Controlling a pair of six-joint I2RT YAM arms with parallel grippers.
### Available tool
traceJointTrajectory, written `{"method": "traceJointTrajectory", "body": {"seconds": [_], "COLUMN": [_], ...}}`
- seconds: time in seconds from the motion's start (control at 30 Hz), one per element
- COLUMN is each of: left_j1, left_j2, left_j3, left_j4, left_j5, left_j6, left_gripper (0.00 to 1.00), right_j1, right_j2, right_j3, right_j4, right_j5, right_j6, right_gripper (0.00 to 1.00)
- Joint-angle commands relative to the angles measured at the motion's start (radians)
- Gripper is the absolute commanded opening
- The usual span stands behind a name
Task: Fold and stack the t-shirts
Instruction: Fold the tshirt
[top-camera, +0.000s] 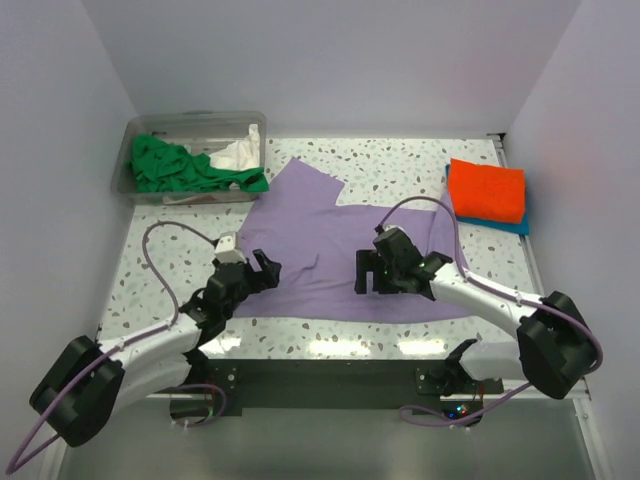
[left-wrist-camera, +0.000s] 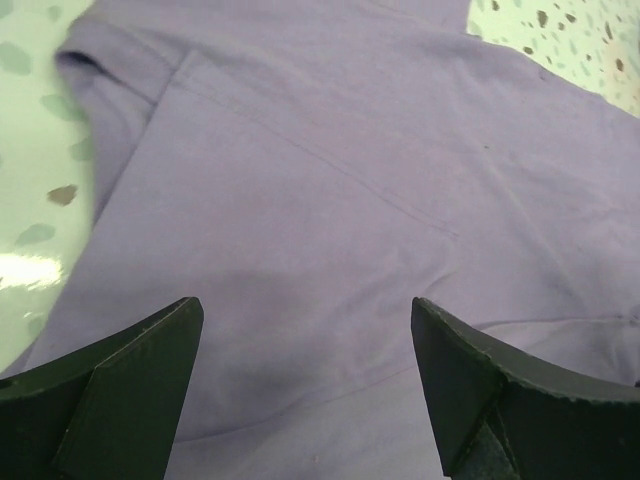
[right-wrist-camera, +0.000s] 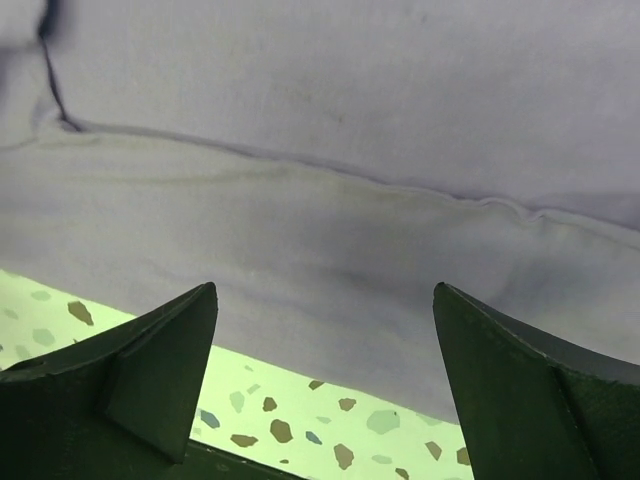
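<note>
Lavender tee (top-camera: 320, 250) flat, near hem by table (top-camera: 400, 165) edge | both jaws released above it

light: bright, even | glare: table (top-camera: 330, 345) near edge | shadows: faint under jaws | wrist views: soft

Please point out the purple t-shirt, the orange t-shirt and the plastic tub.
purple t-shirt (top-camera: 320, 250), top view, body middle
orange t-shirt (top-camera: 486, 190), top view, top face
plastic tub (top-camera: 195, 122), top view, far rim

Tub (top-camera: 190, 125) stands back-left, folded orange-on-blue stack (top-camera: 487, 192) back-right; bare worktop (top-camera: 400, 170) and the shirt's far edge lie between them. Lavender shirt (top-camera: 330, 250) spread flat, low, mid-worktop.
</note>
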Motion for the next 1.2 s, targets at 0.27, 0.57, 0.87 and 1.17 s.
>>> {"method": "traceJointTrajectory", "body": {"seconds": [0.27,0.57,0.87,1.17], "left_j1": [-0.016,-0.015,-0.015,-0.016], "left_j2": [0.418,0.497,0.405,0.166], "left_j3": [0.174,0.085,-0.06,-0.163], "left_j4": [0.453,0.454,0.326,0.191], "left_j5": [0.209,0.158,0.071,0.055], "left_j6": [0.146,0.095,-0.016,-0.09], "left_gripper": [0.9,0.91,0.91,0.91], "right_j1": [-0.001,-0.002,0.015,0.116], "right_j2": [0.153,0.296,0.274,0.164], "right_j3": [0.172,0.14,-0.035,-0.13], "right_j4": [-0.003,0.058,0.122,0.05], "right_j5": [0.215,0.178,0.091,0.147], "right_j6": [-0.063,-0.02,0.105,0.228], "right_gripper": [0.94,0.93,0.91,0.91]}}
